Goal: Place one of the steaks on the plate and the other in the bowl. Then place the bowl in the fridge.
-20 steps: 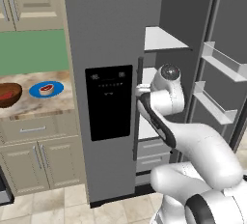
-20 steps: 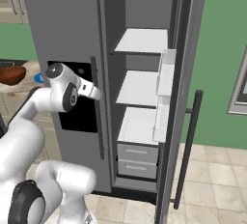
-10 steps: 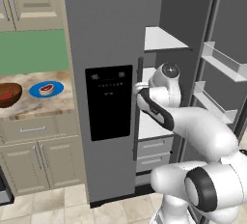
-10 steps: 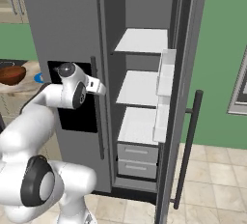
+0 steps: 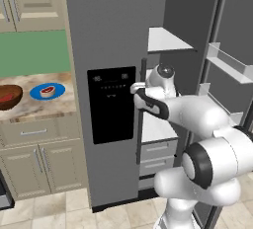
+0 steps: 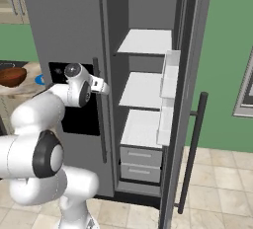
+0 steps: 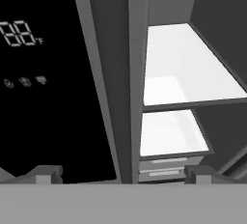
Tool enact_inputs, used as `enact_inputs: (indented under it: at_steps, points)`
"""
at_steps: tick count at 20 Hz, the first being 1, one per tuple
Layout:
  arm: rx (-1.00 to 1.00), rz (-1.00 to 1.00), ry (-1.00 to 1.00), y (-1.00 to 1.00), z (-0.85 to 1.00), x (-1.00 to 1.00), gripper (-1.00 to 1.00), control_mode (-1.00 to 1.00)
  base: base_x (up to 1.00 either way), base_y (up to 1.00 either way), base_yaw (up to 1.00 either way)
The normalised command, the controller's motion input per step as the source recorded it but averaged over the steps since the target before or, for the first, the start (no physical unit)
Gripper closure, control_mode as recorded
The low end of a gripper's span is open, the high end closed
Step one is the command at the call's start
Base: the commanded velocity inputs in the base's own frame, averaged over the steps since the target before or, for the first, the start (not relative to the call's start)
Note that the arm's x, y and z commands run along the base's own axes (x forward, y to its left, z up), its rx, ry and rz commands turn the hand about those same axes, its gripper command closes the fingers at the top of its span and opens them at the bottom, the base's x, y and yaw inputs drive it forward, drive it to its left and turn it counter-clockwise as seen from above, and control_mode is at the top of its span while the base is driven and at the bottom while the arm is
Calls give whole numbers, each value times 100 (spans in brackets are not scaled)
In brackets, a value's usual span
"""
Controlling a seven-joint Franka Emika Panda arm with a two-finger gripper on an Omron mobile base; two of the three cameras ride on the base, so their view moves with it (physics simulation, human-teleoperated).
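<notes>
Green-walled kitchen: fridge (image 5: 113, 50) door stands wide; hand (image 7: 120, 174) is released, empty. Swing left to the tabletop (image 5: 44, 105), approaching the bowl (image 5: 10, 97) rim level.

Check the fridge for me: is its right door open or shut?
Open. The fridge's right door is swung wide, baring white shelves and drawers; the left door with the dispenser panel is shut.
</notes>
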Motion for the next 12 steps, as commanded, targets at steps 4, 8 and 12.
enact_inputs:
  at_steps: [4, 8, 12]
  points:
    - [0, 0, -1, 0, -17, 23, -100, -100, 0, 0, 0]
    - [0, 0, -1, 2, -21, 40, -100, -100, 0, 0, 0]
    - [-1, 0, 0, 0, -14, 41, -100, -100, 0, 0, 0]
